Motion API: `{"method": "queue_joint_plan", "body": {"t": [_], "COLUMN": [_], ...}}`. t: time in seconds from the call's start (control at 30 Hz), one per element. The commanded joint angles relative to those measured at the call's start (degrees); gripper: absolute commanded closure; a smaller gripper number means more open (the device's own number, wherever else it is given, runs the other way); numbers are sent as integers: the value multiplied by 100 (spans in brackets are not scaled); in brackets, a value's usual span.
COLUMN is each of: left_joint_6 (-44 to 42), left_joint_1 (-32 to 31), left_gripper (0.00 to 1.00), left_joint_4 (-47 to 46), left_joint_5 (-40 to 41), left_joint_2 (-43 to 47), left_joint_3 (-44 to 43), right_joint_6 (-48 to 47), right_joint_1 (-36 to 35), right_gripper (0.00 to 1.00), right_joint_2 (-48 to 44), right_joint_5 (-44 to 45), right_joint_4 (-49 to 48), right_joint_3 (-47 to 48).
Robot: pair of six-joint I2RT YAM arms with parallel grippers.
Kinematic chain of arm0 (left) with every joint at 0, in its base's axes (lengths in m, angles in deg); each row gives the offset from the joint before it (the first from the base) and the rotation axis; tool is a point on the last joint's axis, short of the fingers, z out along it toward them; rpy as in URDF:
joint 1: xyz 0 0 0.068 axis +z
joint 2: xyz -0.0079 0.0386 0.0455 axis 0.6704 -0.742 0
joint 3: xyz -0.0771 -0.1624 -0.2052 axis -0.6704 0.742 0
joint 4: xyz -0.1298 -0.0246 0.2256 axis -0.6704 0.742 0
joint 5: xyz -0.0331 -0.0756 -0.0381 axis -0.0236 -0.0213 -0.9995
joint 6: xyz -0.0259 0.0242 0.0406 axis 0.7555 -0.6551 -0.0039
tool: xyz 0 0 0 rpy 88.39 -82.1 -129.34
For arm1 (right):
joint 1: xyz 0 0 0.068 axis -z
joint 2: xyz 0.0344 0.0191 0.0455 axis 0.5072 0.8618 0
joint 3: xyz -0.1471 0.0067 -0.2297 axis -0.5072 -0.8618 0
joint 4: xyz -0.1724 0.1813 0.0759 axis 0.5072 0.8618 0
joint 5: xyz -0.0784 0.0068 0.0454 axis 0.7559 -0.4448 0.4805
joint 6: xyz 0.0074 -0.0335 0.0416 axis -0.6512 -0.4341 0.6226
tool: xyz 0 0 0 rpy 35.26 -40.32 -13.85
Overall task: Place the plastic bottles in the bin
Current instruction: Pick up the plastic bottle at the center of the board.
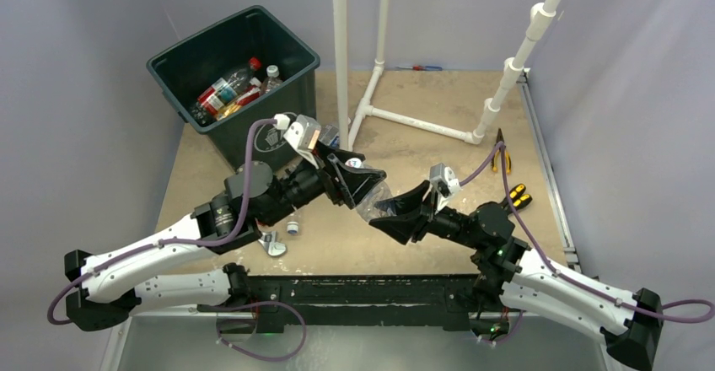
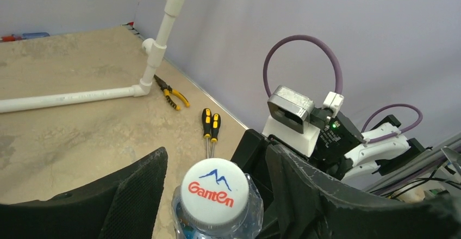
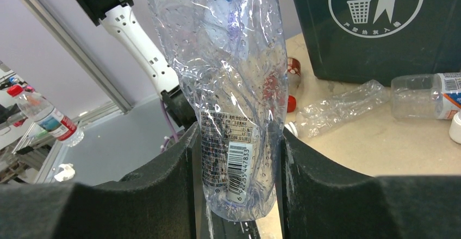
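Observation:
A clear plastic bottle [image 1: 372, 199] with a white Ganten cap [image 2: 214, 190] hangs above the table between my two arms. My right gripper [image 1: 386, 213] is shut on its base end, the pads pressing both sides by the barcode label [image 3: 237, 160]. My left gripper [image 2: 216, 160] is open around the cap end, with a visible gap between the left finger [image 2: 136, 195] and the cap. The dark green bin [image 1: 236, 72] at the back left holds several bottles [image 1: 229, 91]. More bottles lie on the table by the bin: a crushed one [image 3: 337, 106] and a clear one [image 3: 429, 95].
A white PVC pipe frame [image 1: 371, 93] stands at the back middle and right. Yellow-handled pliers [image 1: 500, 147] and two screwdrivers [image 1: 516, 196] lie on the right of the table. A small bottle [image 1: 292, 228] lies under my left arm.

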Motion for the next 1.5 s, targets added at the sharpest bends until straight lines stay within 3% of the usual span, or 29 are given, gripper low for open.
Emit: {"method": "queue_joint_plan", "body": {"t": [0.0,0.23,0.3,0.43,0.5,0.77,0.8,0.87,0.9,0.93,1.1,1.13,1.3,1.4,1.47], "left_joint_6": [33,25,31,57,106,154,152,147,142,139,-102,-220,-1154,-2104,-2943], "left_joint_1": [1,1,1,1,1,1,1,1,1,1,1,1,1,1,1], "left_gripper": [36,61,61,47,47,69,74,97,100,100,100,100,100,100,100], "left_joint_4": [-256,-312,-321,-283,-272,-396,-400,-417,-407,-383,-114,245,1393,1307,782], "left_joint_5": [-2,19,24,-121,-171,-212,-231,-302,-304,-263,431,681,2232,3551,4179], "left_joint_2": [283,387,399,305,251,276,259,220,209,211,512,586,891,921,880], "left_joint_3": [73,121,127,93,101,251,240,241,230,218,67,-86,-996,-1552,-1884], "right_joint_6": [-73,-81,-73,-64,-64,-40,-38,-29,-17,34,239,268,384,360,350], "right_joint_1": [-15,-15,-15,-15,-15,-19,-16,-15,-15,-15,-15,-15,-14,-10,-14], "right_gripper": [84,85,86,86,86,87,87,87,86,81,8,2,1,1,1], "right_joint_2": [-109,-92,-94,-107,-107,-135,-140,-141,-138,-127,-88,-133,-810,-1196,-1390], "right_joint_5": [46,105,105,138,169,210,218,204,194,216,342,356,535,913,990], "right_joint_4": [-202,-241,-249,-263,-268,-283,-293,-302,-295,-271,168,272,743,1009,1115], "right_joint_3": [-47,-57,-57,-57,-48,-57,-59,-67,-66,-54,101,123,17,-96,-204]}}
